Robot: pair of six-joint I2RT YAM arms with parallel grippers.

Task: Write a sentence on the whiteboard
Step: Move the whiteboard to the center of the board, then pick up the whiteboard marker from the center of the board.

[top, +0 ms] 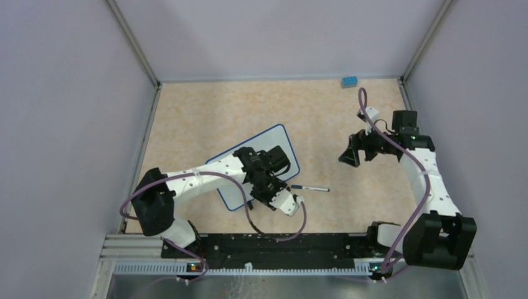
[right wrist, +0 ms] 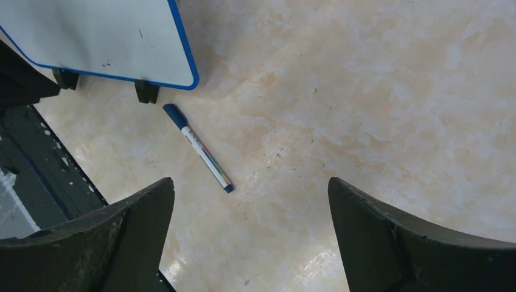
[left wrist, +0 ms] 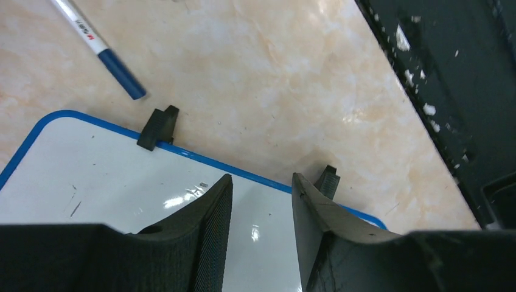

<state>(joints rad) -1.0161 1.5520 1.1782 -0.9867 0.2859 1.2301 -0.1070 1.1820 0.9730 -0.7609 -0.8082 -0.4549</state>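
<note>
my left jaws stand a little apart, and nothing is between them. they hang over the whiteboard (left wrist: 85,176), close to its blue rim. the fingers (left wrist: 213,213) do not touch the board. the part of the board that i can see is shiny and white, with a few tiny dark marks. two black clip feet (left wrist: 158,126) sit on that rim, one just past each finger.

the marker (left wrist: 100,52) lies flat on the table (top: 205,112), just beside the board. its blue cap points at one of the clip feet but does not touch it.

my right jaws are wide open and hold nothing. they hang over bare table, well apart from the board, and they look down at the marker.

from above, the board lies tilted on the left half of the table, and my left arm (top: 205,177) covers much of it. my right arm (top: 423,168) bends over the right side. a small blue block (top: 349,81) sits at the far edge. a black rail (top: 268,246) runs along the near edge.
</note>
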